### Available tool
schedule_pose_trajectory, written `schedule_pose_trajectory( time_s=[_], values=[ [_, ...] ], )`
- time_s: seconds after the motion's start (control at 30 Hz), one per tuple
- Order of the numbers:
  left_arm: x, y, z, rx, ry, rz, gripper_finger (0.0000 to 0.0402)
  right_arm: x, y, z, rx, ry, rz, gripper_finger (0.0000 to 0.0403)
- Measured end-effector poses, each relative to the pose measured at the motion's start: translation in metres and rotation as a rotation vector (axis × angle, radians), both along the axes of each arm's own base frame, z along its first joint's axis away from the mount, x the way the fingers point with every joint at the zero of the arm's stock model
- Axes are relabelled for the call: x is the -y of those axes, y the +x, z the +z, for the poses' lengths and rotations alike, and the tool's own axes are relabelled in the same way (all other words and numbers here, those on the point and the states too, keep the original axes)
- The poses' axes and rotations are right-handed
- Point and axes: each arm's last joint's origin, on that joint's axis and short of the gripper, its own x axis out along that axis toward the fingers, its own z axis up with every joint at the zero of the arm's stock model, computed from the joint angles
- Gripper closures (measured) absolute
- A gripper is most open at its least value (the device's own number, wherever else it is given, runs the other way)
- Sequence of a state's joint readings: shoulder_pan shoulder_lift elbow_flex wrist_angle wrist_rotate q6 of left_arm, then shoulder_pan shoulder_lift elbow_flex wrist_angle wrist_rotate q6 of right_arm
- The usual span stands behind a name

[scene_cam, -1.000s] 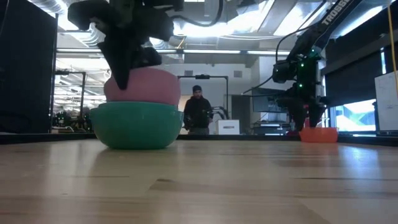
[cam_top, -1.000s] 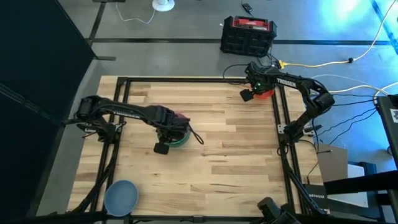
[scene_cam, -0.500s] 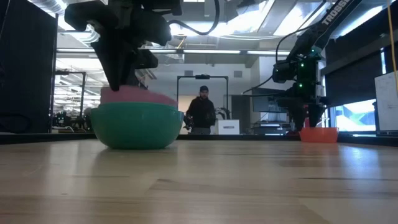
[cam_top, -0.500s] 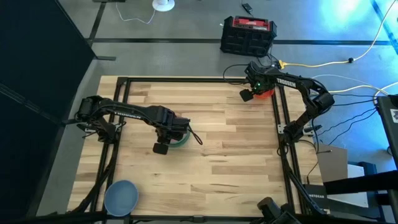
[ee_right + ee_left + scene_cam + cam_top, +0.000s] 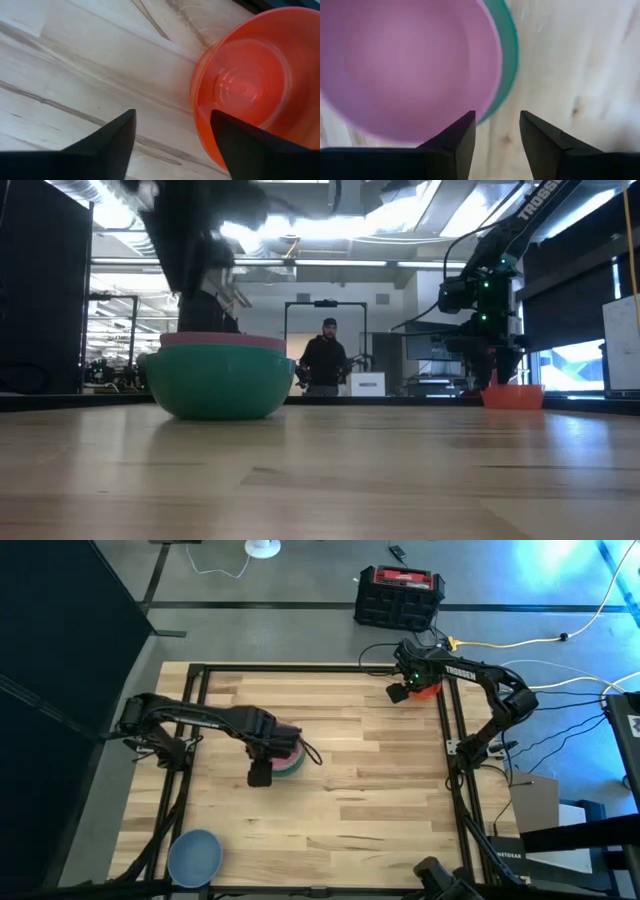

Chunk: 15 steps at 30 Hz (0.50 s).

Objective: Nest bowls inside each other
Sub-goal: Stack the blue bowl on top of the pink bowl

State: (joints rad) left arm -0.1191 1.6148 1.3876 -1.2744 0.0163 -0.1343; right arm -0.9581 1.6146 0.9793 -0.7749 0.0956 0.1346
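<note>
A pink bowl (image 5: 410, 65) sits nested inside a green bowl (image 5: 215, 380) left of the table's middle, with only its rim (image 5: 215, 340) showing above the green one. My left gripper (image 5: 497, 117) hangs open just above their edge and touches nothing. At the far right edge, my right gripper (image 5: 172, 112) stands open and pointing down over the side of an orange-red bowl (image 5: 245, 95). One finger is over the bowl's inside, the other over the table outside it. A light blue bowl (image 5: 194, 856) rests on the near left corner.
A black frame (image 5: 300, 668) runs along the table's far, left and right edges. Bare wood fills the middle and the near right. Beyond the far edge a person (image 5: 325, 360) stands in the room, and a red and black case (image 5: 398, 595) lies on the floor.
The pink bowl, first riding high on the green bowl under my left gripper, has sunk down into it until only its rim shows. My left gripper has let go of it and gone up, clear of the bowls.
</note>
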Motion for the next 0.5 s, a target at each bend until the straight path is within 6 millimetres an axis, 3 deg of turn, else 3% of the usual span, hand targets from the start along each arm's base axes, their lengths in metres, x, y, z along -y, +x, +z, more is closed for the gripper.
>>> schedule_pose_trajectory(
  time_s=[0.23,0.5],
  values=[
    [0.044,-0.047,0.040,0.100,-0.045,0.069,0.0266,0.001,0.000,0.000,-0.014,-0.013,0.013,0.0260],
    [0.074,-0.111,0.075,0.177,-0.148,0.144,0.0264,0.001,-0.001,0.000,-0.031,-0.027,0.028,0.0349]
  ],
)
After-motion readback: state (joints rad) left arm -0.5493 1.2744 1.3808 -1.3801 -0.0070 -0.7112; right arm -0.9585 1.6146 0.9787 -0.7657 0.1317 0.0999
